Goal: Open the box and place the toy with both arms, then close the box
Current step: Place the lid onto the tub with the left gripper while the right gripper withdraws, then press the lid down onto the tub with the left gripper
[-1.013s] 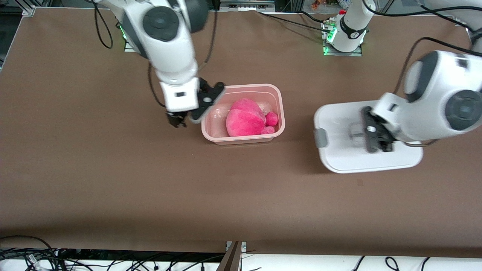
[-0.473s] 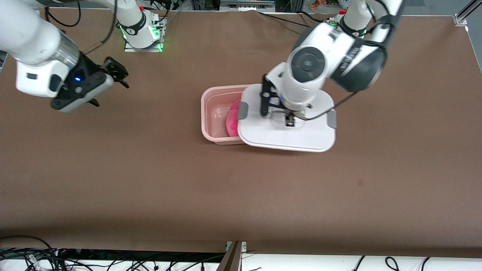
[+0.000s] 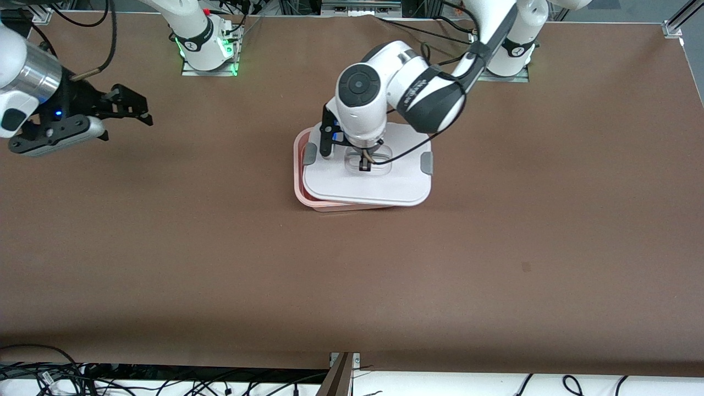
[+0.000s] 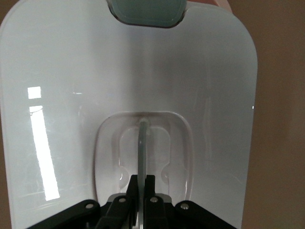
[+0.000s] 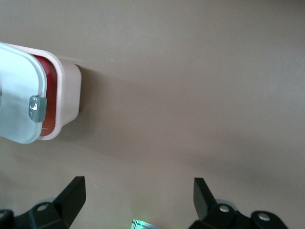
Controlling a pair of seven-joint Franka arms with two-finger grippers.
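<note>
While pinched by its clear handle, lid (image 3: 367, 181) sits askew over box (image 3: 300, 190) (pink rim showing).
Left gripper (image 3: 363, 163): jaws clamped on handle (image 4: 142, 143). Right gripper (image 3: 118, 110): jaws spread, waiting well apart toward the right arm's end of the table (image 3: 495, 264).

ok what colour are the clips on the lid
Grey: two side clips on the white lid, clearest in the front view.

Pale pink box (image 3: 300, 181) mid-table, white grey-clipped lid (image 3: 379, 184) slightly askew over it, toy hidden.
</note>
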